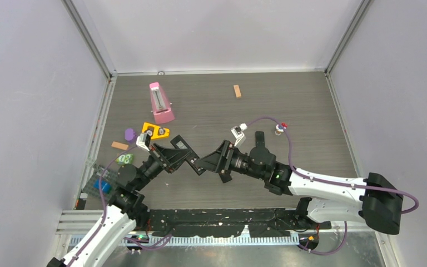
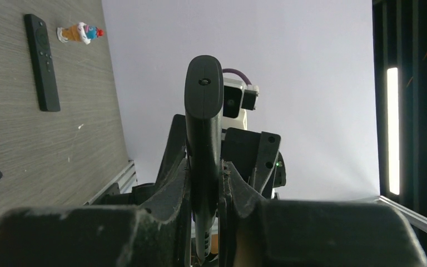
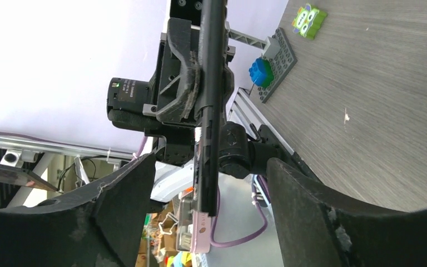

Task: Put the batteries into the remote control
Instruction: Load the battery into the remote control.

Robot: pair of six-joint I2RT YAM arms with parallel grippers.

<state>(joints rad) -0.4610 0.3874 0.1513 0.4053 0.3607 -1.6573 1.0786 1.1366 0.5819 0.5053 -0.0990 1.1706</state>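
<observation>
The left end effector (image 2: 204, 183) is clamped on the remote (image 2: 203, 111), which lies level between its fingers with a broad face up, above the middle of the surface (image 1: 311, 111). The right end effector (image 3: 210, 167) faces it with its fingers spread wide, one on each side of the remote's thin edge and not touching it. Whether cells sit in the remote cannot be told.

A second black bar (image 2: 41, 61) lies flat just beside a small toy figure (image 2: 80, 32), towards the right half. Most loose things sit along the left rail (image 1: 97, 139): a brick plate (image 1: 97, 186), a green toy (image 1: 125, 159), a purple disc (image 1: 129, 134) and an orange piece (image 1: 155, 131). A pink metronome (image 1: 160, 103) stands farther back. A wood block (image 1: 237, 90) lies near the far edge. Bare surface shows from that block to the right rail, and in front of the two arms.
</observation>
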